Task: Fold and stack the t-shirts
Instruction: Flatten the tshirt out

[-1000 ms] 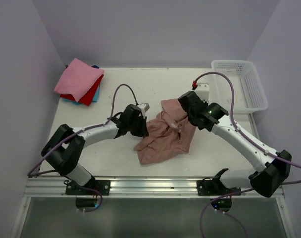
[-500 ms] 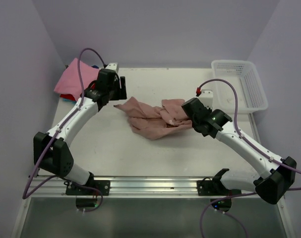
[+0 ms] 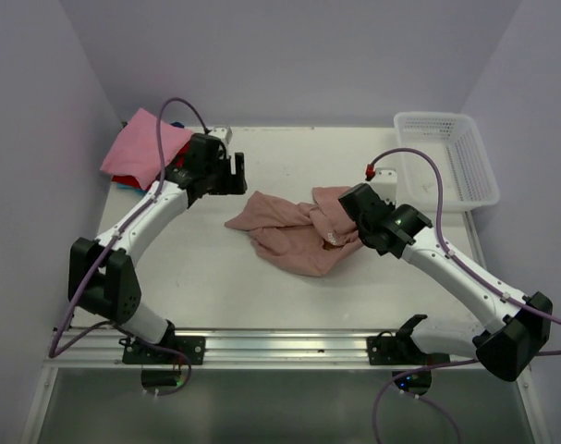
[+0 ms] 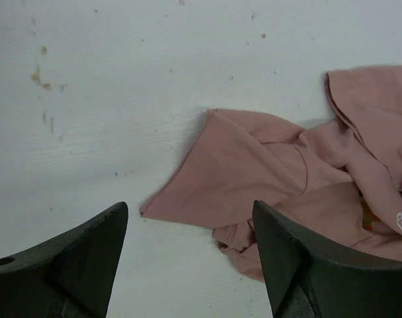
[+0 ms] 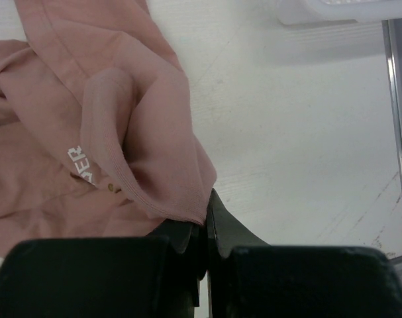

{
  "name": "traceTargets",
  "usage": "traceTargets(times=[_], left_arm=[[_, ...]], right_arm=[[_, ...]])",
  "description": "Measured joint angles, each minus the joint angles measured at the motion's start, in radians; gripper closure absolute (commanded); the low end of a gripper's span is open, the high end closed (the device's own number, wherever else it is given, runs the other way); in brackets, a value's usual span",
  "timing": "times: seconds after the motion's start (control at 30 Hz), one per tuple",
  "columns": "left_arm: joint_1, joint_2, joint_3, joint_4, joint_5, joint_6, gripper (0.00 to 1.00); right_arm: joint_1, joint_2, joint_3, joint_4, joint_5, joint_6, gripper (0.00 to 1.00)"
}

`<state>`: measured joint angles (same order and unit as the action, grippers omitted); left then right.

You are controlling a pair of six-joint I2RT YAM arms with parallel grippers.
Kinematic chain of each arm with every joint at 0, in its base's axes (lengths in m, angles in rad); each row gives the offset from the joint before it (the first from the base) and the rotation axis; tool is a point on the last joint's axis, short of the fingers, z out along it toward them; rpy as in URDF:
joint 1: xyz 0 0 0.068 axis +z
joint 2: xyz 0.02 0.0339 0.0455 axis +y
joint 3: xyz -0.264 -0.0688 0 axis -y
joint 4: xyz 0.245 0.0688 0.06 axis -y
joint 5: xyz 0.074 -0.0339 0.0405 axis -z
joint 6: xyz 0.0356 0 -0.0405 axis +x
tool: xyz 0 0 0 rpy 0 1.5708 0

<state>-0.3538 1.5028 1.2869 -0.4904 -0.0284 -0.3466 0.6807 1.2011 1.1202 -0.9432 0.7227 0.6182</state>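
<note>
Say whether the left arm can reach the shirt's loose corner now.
Probably yes: the left gripper hangs open close to that corner of the shirt, nothing between them. The right gripper pinches the opposite edge, well clear.

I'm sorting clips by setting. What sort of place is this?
Likely a robotics lab booth: a white table walled by plain lavender panels, a left arm and right arm bolted to a metal rail, and a pink t-shirt to fold.

The left arm [image 3: 137, 227] reached far forward and bent inward. The left gripper [image 4: 189, 209] pointed down, its jaws wide apart, holding nothing. The right arm [image 3: 456, 268] stretched forward and to the left. The right gripper [image 5: 205, 211] was pressed together, pinching an edge of the shirt [image 5: 121, 119].
</note>
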Motion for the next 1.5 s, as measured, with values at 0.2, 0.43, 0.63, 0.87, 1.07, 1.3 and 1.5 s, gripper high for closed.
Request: traceTargets(times=[0.2, 0.43, 0.63, 0.87, 1.07, 1.3, 1.5], left_arm=[[0.0, 0.172, -0.108, 0.027, 0.092, -0.013, 0.22], [0.0, 0.22, -0.192, 0.042, 0.107, -0.04, 0.24], [0.0, 0.242, -0.198, 0.108, 0.113, -0.064, 0.28], [0.0, 0.285, -0.216, 0.161, 0.122, -0.09, 0.56], [0.0, 0.304, -0.216, 0.192, 0.135, -0.108, 1.0], [0.0, 0.281, -0.204, 0.171, 0.132, -0.107, 1.0], [0.0, 0.147, 0.028, 0.054, 0.057, -0.103, 1.0]], right_arm=[[0.0, -0.009, -0.001, 0.001, 0.0, 0.0, 1.0], [0.0, -0.012, -0.001, 0.001, 0.0, 0.0, 1.0], [0.0, -0.013, -0.001, 0.001, -0.001, 0.0, 1.0], [0.0, -0.024, -0.001, 0.001, -0.002, -0.001, 1.0], [0.0, -0.048, -0.01, 0.001, -0.002, -0.001, 1.0], [0.0, -0.059, -0.025, 0.0, -0.001, 0.0, 1.0], [0.0, -0.064, -0.063, -0.002, 0.002, 0.01, 1.0]])
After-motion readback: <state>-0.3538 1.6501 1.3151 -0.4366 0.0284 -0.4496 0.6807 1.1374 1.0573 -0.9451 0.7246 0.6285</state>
